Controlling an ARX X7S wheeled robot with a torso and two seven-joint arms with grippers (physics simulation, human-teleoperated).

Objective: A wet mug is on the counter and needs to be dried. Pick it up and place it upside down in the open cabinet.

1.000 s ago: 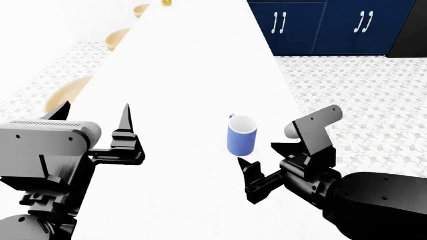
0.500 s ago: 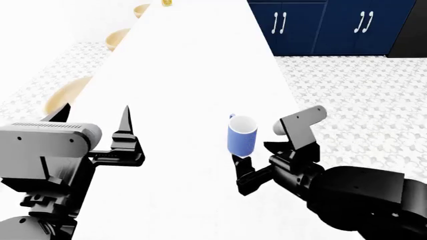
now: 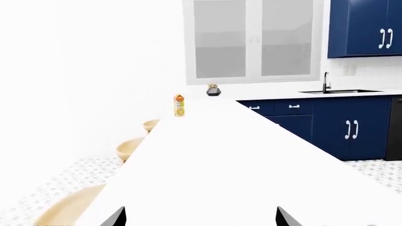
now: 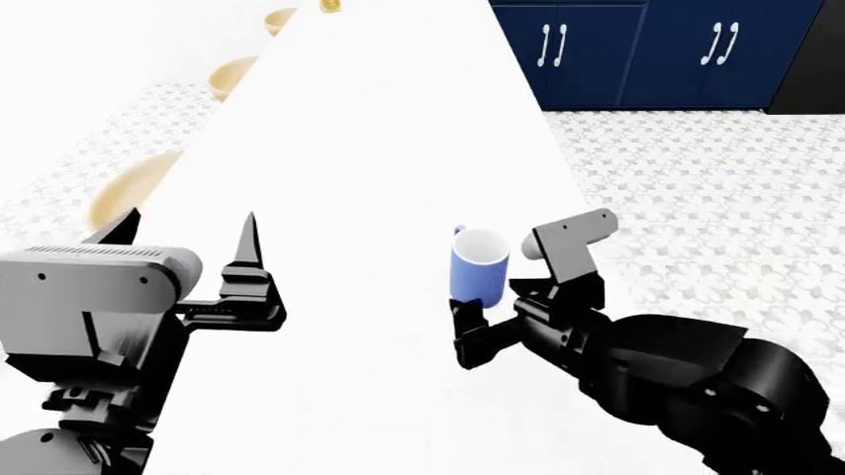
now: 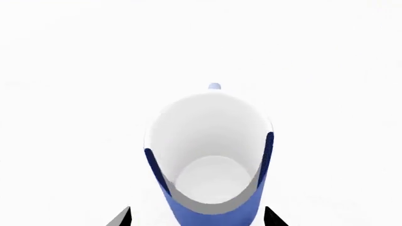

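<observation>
A: Where is the mug [image 4: 480, 267] right now?

B: Upright on the white table [image 4: 383, 148], toward its right edge, mouth up, thin handle [image 4: 460, 231] pointing away from the robot. The right hand [image 4: 509, 302] sits just in front of it and to the right, low to the table, with its dark fingers [image 4: 472, 334] reaching toward the base.

A: Has it got hold?

B: Not that I can see. In the right wrist view the mug [image 5: 210, 155] sits centred between two fingertips [image 5: 121, 217] spread wider than its body, with white showing on both sides. So spread wide, holding nothing.

A: What could go wrong?

B: Three things, I think. The fingers come in low and nearly level, so if the hand pushes on before closing, a finger or the palm may shove the light mug along the glossy table or tip it. That side of the table is near, so a skid to the right could send it to the floor [image 4: 700, 188]. And a grip set low on a smooth wall may slip when the mug is turned upside down for the cabinet, which I cannot pick out here.

A: And the left arm?

B: The left hand [image 4: 185, 233] hovers over the table's left edge, well apart from the mug, fingers pointing forward and parted, nothing between them.
</observation>
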